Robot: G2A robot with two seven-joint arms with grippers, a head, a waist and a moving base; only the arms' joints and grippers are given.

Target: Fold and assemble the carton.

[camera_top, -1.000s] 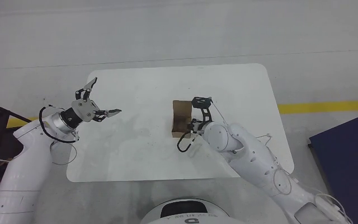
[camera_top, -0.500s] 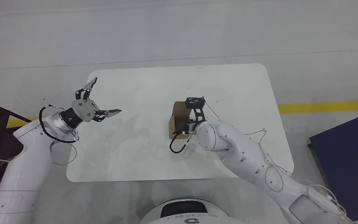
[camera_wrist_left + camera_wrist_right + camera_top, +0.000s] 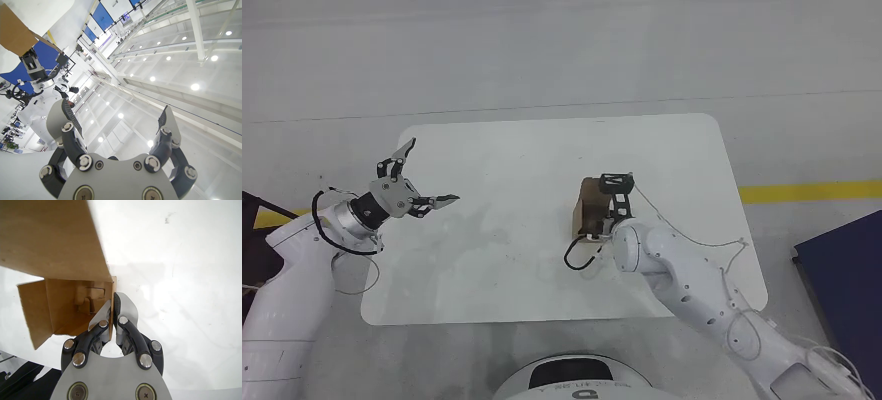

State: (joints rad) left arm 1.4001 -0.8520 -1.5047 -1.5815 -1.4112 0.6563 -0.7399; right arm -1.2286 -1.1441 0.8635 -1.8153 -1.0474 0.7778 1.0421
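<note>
Right side: brown cardboard carton [image 3: 591, 206] at the white round-cornered desk [image 3: 492, 150], its open end turned toward the right jaws; cannot tell whether it bears fully on the surface.

Right jaws pressed together on one side wall of the carton, pinching the cardboard edge; one finger [image 3: 101, 313] inside the hollow, the other with its dark pad [image 3: 117, 303] outside against the wall; the carton's body lies wholly to the inner finger's side, bare desk [image 3: 170, 275] to the outer finger's side.

Right wrist view, carton [image 3: 56, 262]: the hollow runs straight ahead of the jaws; far end closed by flaps locked through a cut slot; large flap [image 3: 53, 234] stands out over the opening, beyond the fingertips; narrower flap [image 3: 32, 309] splays outward from the wall opposite the pinched one; the lower wall edge is ragged close to the jaws.

Left jaws spread wide, ribbed pads [image 3: 72, 115] facing each other across the gap; aimed up and away from the desk, toward ceiling lights; carton [image 3: 15, 36] well apart from them, off beyond one fingertip, the right arm's jaws at its edge.

Top view: a stretch of desk lies between the left jaws and the carton; yellow floor stripe [image 3: 812, 190] beyond the desk on the right jaws' side.
</note>
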